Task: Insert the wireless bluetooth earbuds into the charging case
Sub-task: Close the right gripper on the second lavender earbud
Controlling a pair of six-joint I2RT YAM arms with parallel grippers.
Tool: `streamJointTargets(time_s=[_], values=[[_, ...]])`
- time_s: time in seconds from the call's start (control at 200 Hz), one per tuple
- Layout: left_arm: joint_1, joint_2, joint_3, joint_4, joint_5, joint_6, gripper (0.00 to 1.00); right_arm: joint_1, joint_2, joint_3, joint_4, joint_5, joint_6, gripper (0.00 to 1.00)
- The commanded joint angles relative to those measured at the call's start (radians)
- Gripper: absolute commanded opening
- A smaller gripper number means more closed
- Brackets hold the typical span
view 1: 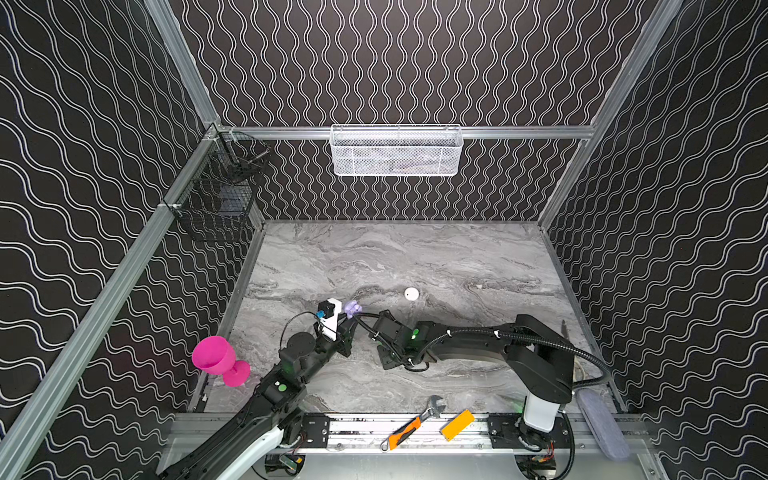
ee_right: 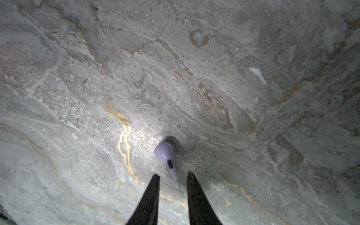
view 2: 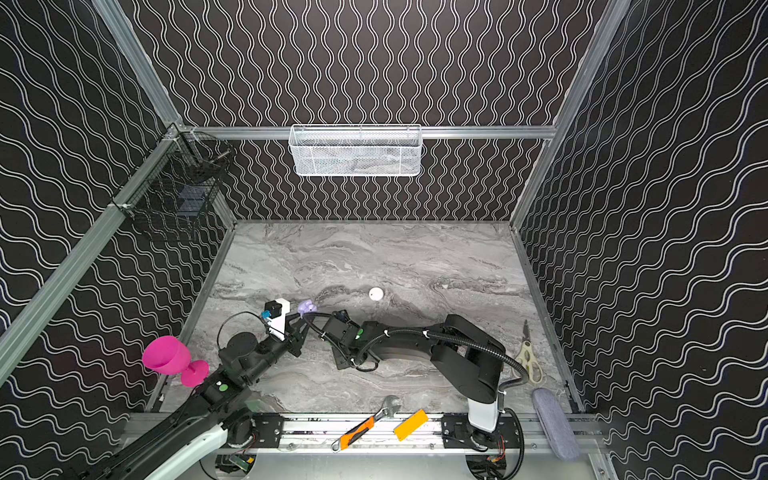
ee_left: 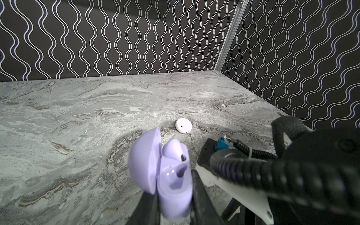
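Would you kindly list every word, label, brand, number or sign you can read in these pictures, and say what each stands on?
No legible text in any view.
White round case: a tiny dark mark on its lid, too small to read.
Lavender charging case: blurred, no lettering shows.
Orange-handled wrench and yellow block: too small to tell any marking.
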Motion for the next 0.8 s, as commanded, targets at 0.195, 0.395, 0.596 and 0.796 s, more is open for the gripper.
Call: streamJointTargets(time_s=[0.195,0.395,0.596,0.796], values=[[0.005,-0.013,-0.003,0.013,-0.007,-0.013,0.05,0.001,0.034,0.055,-0.033,0.038,-0.088,0.34],[0.012,-0.026,-0.009,0.013,-0.015,-0.018,0.05,0.001,0.048,0.090,-0.050,0.062,-0.170,0.36],[0.022,-0.026,-0.011,0.014,-0.011,-0.023,0.06,0.001,0.089,0.122,-0.068,0.066,-0.244,0.36],[0.029,-0.028,-0.013,0.015,-0.006,-0.027,0.05,0.001,0.106,0.135,-0.084,0.062,-0.281,0.35]])
